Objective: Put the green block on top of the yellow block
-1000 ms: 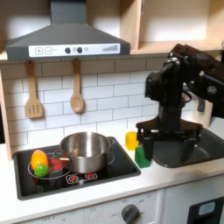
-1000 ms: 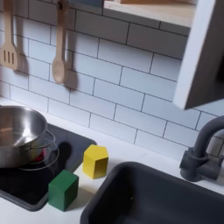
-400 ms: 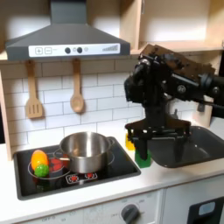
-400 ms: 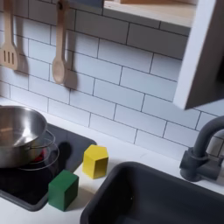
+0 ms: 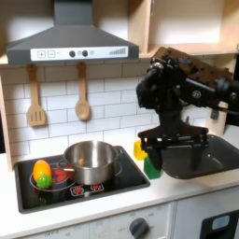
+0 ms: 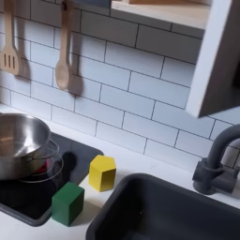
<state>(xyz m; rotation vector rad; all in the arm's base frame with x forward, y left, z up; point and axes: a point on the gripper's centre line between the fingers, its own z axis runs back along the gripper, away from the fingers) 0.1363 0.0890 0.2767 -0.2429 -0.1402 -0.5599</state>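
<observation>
The green block [image 6: 67, 203] sits on the counter at the stove's near right corner, just beside and nearer than the yellow block [image 6: 102, 172]; they look apart. In the first exterior view the gripper [image 5: 149, 149] hangs above both, its jaws wide apart. Descending off-centre could knock the yellow block toward the sink [image 6: 178, 214]. Since a moment ago the gripper turned a little but barely shifted; the blocks stayed put.
</observation>
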